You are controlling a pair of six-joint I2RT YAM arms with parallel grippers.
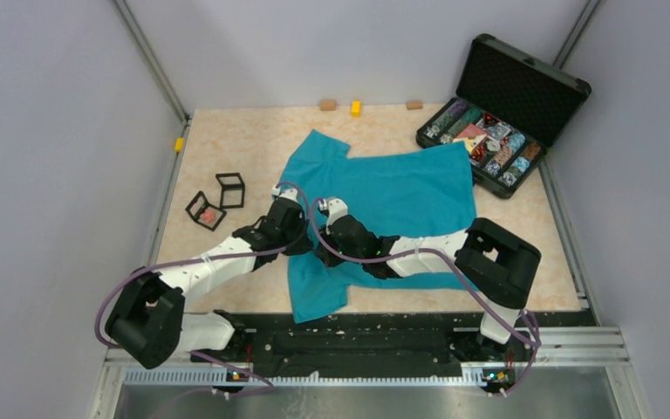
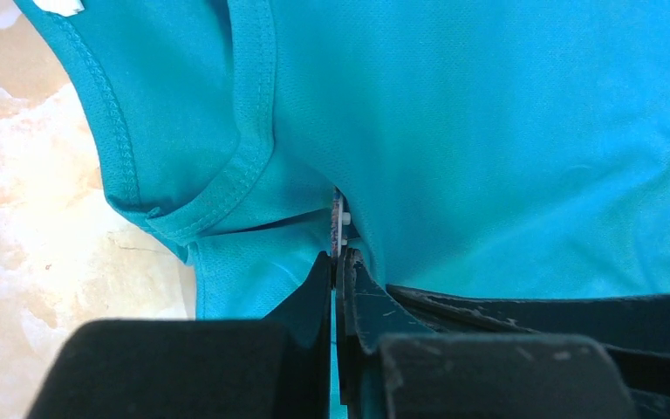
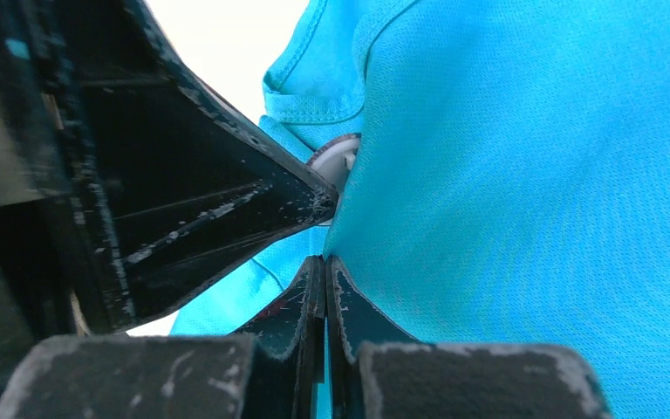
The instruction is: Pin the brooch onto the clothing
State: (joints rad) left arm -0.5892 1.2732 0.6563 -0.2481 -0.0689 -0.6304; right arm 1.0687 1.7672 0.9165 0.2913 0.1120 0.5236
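Note:
The teal T-shirt (image 1: 401, 188) lies flat mid-table, its collar to the left under both grippers. My left gripper (image 1: 297, 225) is shut on the brooch (image 2: 338, 223), a thin round piece seen edge-on, whitish with a dark reddish rim, pressed against a raised fold of shirt (image 2: 506, 131) beside the collar. Its white label (image 2: 59, 7) shows at the top left. My right gripper (image 3: 324, 262) is shut on the shirt fabric (image 3: 532, 175) and holds that fold up. In the right wrist view the left gripper's fingers (image 3: 227, 201) hold the brooch (image 3: 338, 160) against the fold.
An open black case (image 1: 497, 131) of multicoloured trinkets stands at the back right. Two small black frame boxes sit left of the shirt, one empty (image 1: 231, 189), one with a small pink thing inside (image 1: 207, 212). Small blocks (image 1: 356, 107) line the table's far edge.

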